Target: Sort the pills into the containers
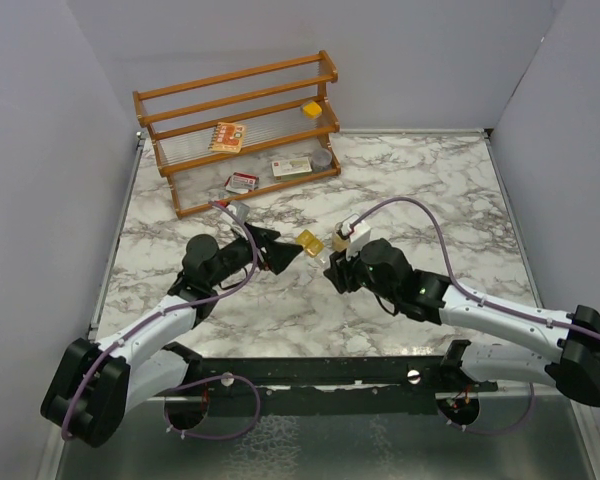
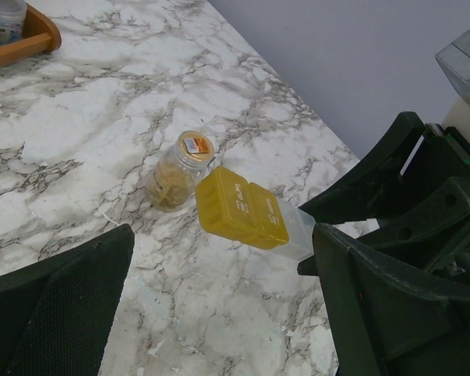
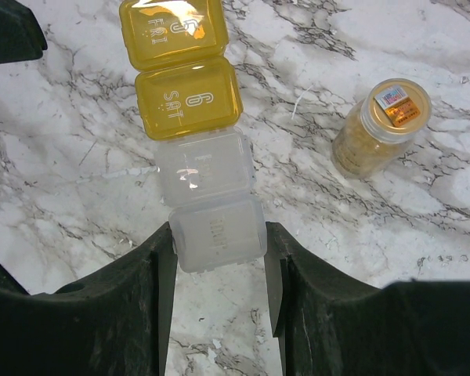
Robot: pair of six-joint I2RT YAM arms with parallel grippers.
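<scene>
Pill box (image 3: 188, 102) — pinched at its clear end by outstretched right claw (image 3: 219, 239); left claw (image 2: 227, 305) spread.

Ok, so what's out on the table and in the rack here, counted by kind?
Card packets: 2
Spiral notebook: 1
Clear plastic jar: 1
Yellow box on the rack: 1
Pill jar: 1
Pill strip, held in the right gripper: 1
Total: 7

A white marble-patterned table (image 1: 430, 190) with grey veins fills the space, boxed in by plain pale grey walls (image 1: 40, 120) on the left, back and right. A wooden rack (image 1: 238, 128) with slatted shelves stands near its far left corner. The light is soft and even.
</scene>
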